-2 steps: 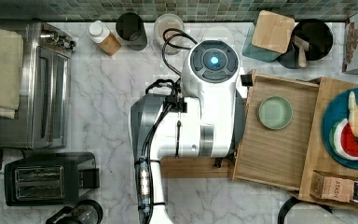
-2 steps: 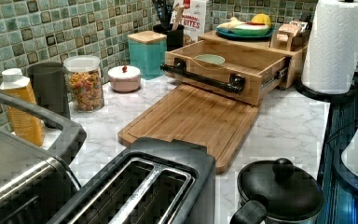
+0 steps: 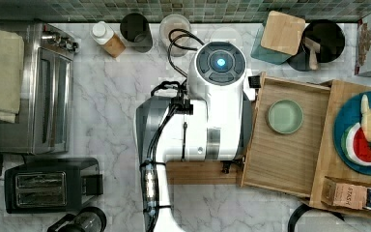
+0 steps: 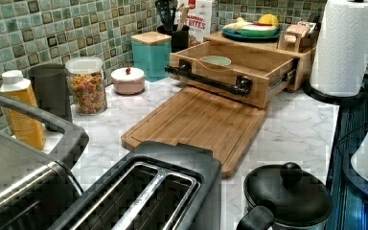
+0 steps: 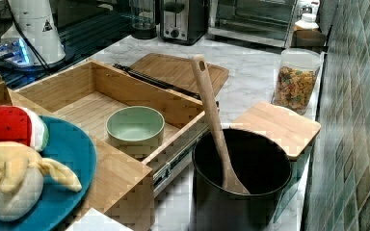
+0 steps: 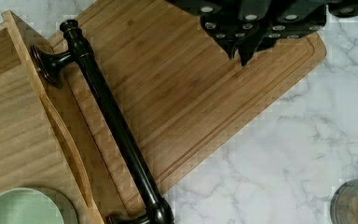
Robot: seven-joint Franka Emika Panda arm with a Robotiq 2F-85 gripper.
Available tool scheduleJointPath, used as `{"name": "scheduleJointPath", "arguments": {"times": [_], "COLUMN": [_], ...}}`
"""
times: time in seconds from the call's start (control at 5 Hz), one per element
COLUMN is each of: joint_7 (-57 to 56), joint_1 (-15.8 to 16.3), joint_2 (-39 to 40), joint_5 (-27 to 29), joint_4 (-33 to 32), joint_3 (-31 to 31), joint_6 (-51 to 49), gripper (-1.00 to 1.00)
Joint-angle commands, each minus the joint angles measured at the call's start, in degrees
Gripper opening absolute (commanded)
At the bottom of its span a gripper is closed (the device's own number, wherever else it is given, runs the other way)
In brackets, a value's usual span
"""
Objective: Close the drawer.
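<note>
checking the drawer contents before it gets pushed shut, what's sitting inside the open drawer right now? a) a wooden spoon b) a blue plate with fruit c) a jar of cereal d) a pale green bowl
d: a pale green bowl sits on the bottom of the open drawer; the top view shows the same bowl inside the drawer's walls.
</note>
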Motion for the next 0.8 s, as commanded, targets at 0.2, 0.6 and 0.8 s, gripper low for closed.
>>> {"name": "scheduleJointPath", "arguments": {"times": [0.2,0.6,0.8], "joint_7": [-12.68,-14.67,-13.56], "joint_1": [0.66,2.09,1.58], "joint_2": [-1.45,3.69,6.8], "joint_5": [-2.85,-8.29,-10.68], "joint_4": [-7.3,-10.15,-10.52], "joint_3": [0.93,1.09,0.14], "joint_6": [7.9,17.62,19.49], "gripper": [-1.0,-1.0,-1.0]}}
